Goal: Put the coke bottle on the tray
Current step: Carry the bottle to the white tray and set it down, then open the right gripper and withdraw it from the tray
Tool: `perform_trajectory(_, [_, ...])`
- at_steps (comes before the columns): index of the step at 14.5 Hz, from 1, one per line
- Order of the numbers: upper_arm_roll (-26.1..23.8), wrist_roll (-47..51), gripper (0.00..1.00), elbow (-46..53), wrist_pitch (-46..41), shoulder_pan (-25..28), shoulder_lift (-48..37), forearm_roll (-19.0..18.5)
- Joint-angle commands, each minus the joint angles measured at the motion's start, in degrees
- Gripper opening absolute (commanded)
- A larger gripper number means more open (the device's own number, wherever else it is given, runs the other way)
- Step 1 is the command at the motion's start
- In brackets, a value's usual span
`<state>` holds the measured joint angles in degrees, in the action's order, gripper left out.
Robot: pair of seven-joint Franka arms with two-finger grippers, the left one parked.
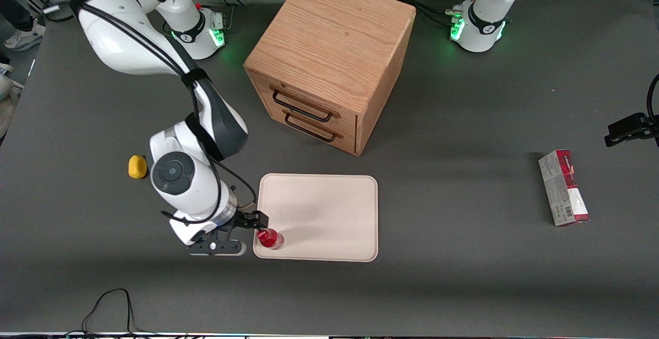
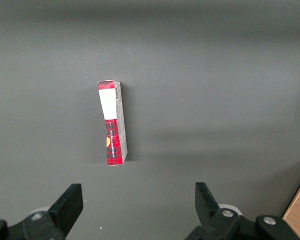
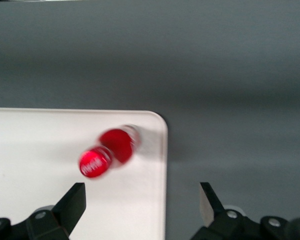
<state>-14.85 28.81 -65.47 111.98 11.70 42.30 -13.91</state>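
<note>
Red coke bottle (image 1: 270,238) stands upright on the cream tray (image 1: 329,200), in the corner nearest the front camera at the working arm's end. Wrist view shows cap (image 3: 95,162) on top and body under it, a bit inside the tray's rounded corner, so its long axis is vertical. Bottle looks free: gripper (image 3: 142,202) is spread wide with nothing between the fingers (image 3: 72,202), hanging above the tray edge beside the bottle. In the front view the gripper (image 1: 256,220) sits just beside the bottle, on its left side. Judgement: placement looks done, next is a straight lift clear; risk is clipping the cap. Wooden drawer cabinet (image 1: 329,61), yellow lump (image 1: 137,167) and red-and-grey carton (image 1: 564,188) are well apart
</note>
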Motion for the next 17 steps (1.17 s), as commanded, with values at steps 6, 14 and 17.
perform_trajectory(6, [17.98, -19.19, 1.00, -30.04, -5.53, 2.44, -31.46, 12.85])
perform_trajectory(14, [30.14, -25.56, 1.00, -38.24, -18.29, 2.80, -47.75, 15.85])
perform_trajectory(17, [30.23, -24.95, 1.00, -38.33, -16.54, 2.80, -47.23, 15.76])
